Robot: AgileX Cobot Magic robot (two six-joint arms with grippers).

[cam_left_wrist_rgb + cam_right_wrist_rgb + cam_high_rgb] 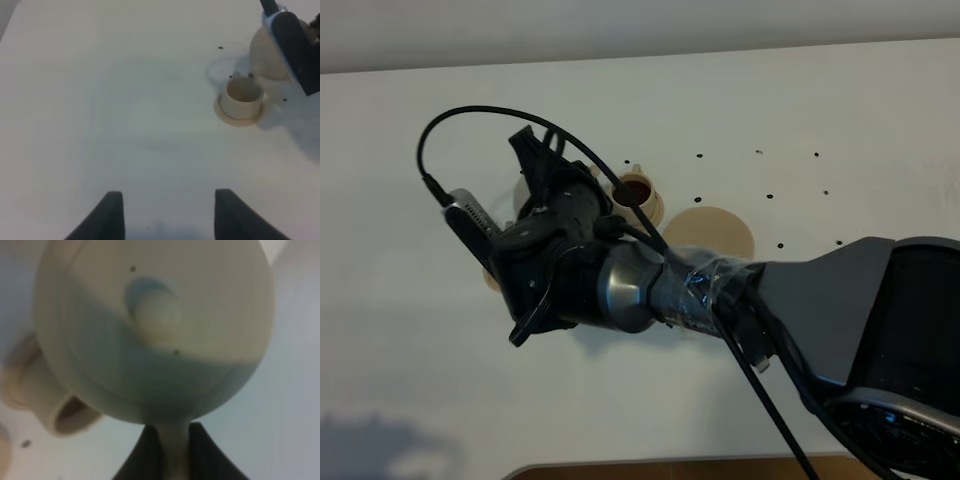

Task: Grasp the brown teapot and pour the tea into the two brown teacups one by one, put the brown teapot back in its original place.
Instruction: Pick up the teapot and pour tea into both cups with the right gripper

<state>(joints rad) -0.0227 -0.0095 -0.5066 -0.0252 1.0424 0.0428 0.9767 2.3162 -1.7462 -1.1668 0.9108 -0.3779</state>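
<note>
My right gripper [173, 456] is clamped on the handle of the brown teapot [150, 330] — right over a teacup [55, 407]. Left gripper [167, 216] hangs spread, empty, above the table [100, 100].

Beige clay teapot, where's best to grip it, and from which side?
Grip the squat beige clay teapot by its thin loop handle, from the handle side, as the right pincer does. Elsewhere it looks too wide; the narrow strap fits between the fingers.
</note>
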